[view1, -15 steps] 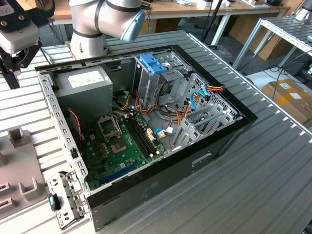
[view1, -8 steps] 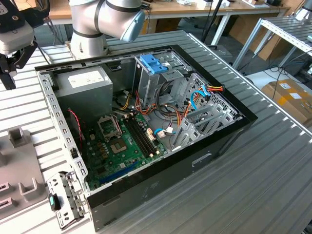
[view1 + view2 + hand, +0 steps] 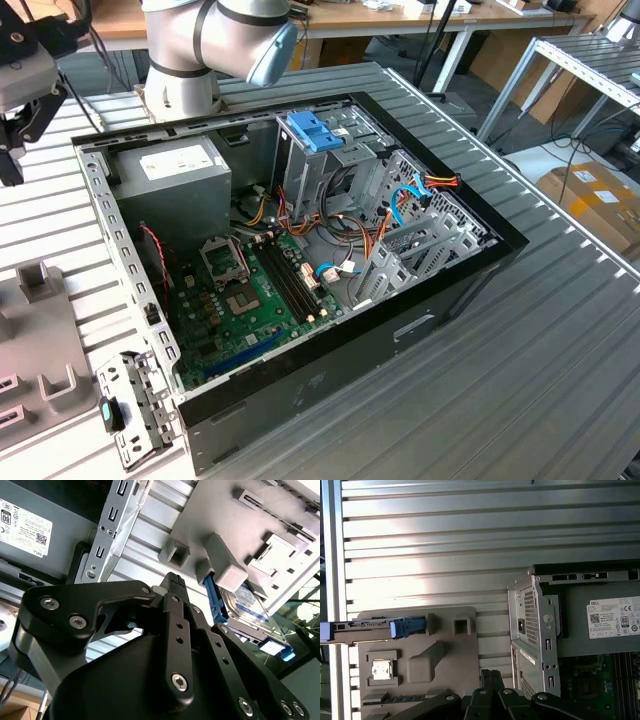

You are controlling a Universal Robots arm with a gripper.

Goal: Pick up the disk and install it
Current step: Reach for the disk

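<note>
Now, in the first wrist view, the empty jaws are pressed together and the disk [image 3: 362, 626], on edge in a holder [image 3: 445, 650], lies at ten o'clock from them.

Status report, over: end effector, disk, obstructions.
End effector shut, empty. Disk seated in grey fixture, ungrasped. No obstruction seen.

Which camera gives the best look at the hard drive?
The second wrist view: the disk shows its labelled flat face and blue side rail, standing in a grey holder. The first wrist view shows the disk edge-on, a thin strip with a blue rail.
</note>
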